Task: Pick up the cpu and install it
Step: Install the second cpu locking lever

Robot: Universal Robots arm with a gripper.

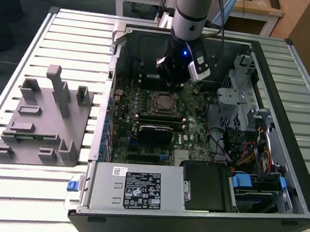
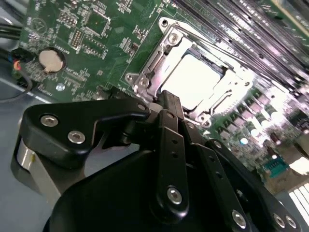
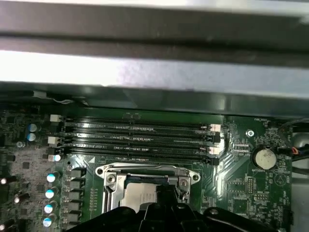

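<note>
The cpu [image 1: 164, 102] lies flat inside the metal-framed socket [image 1: 151, 109] on the green motherboard [image 1: 192, 131], its pale silver top facing up. In both wrist views the cpu [image 2: 193, 79] [image 3: 137, 195] is seated within the frame [image 2: 159, 63]. My gripper [image 1: 172, 85] hangs inside the open computer case, just above the socket's far edge. Its black fingers [image 2: 166, 121] come together to one tip at the frame's rim, with nothing between them. The gripper [image 2: 169, 99] hides one corner of the socket.
A grey plastic holder tray [image 1: 42, 120] with upright pegs sits on the slatted table at the exterior view's left. Memory slots [image 3: 140, 137] run beside the socket. A drive cage [image 1: 241, 98], cables and the case walls [image 1: 288, 125] hem in the board. A coin battery [image 2: 50, 59] sits nearby.
</note>
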